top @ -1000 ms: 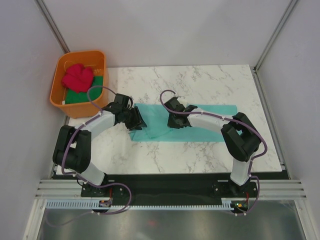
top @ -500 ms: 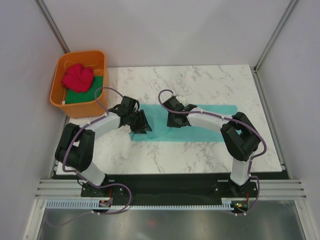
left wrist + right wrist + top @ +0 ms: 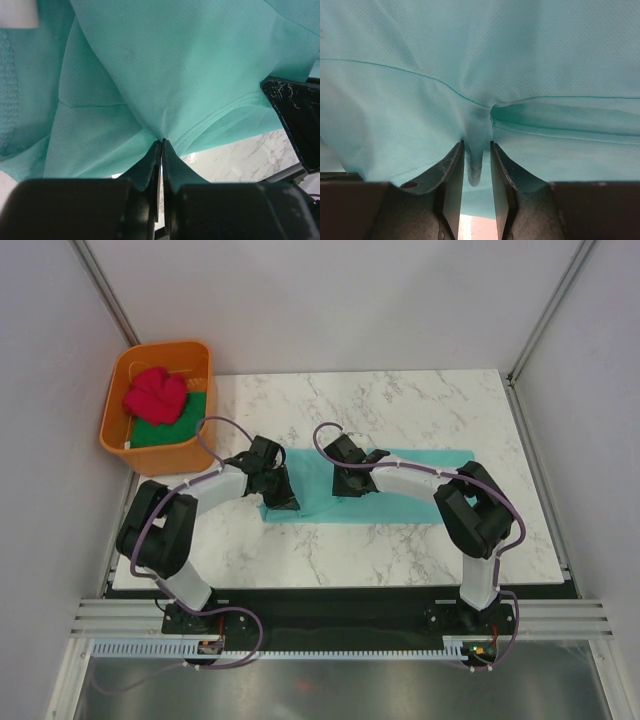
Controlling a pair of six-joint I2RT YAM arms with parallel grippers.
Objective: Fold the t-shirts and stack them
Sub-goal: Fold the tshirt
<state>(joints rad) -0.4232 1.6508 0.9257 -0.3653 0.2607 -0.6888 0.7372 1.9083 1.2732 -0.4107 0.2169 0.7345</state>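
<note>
Top external view, teal t-shirt (image 3: pixel 312 502) first: lies on the marble table (image 3: pixel 400 405) as a flat band. Runs with its long axis left to right across the middle of the slab. Points its right end at the table's right edge; ends on the left beneath the left gripper (image 3: pixel 280 495). Shows a straight near edge, parallel to the table's front.

Left wrist view: teal t-shirt (image 3: pixel 175 60) fills the picture, creased into folds that meet at the left gripper (image 3: pixel 161 142). Jaws pressed together there, pinching a stitched hem edge of the cloth. Marble visible just beyond the hem at lower right.

Right wrist view: teal t-shirt (image 3: pixel 480 50) again across the whole picture, with 2 seam lines converging on the right gripper (image 3: pixel 476 150). Jaws part open around a small puckered tuck of the fabric.

Back on the top external view: right gripper (image 3: pixel 345 480) sits between the band's far and near edges, left of its middle, near the left gripper but apart from it. Both arms reach inward over the shirt.

Further out, at the table's far-left corner: orange tub (image 3: pixel 160 455), holding a crumpled pinkish-red t-shirt (image 3: pixel 156 393) on top of a dark green t-shirt (image 3: pixel 197 406). Well apart from the teal shirt.
</note>
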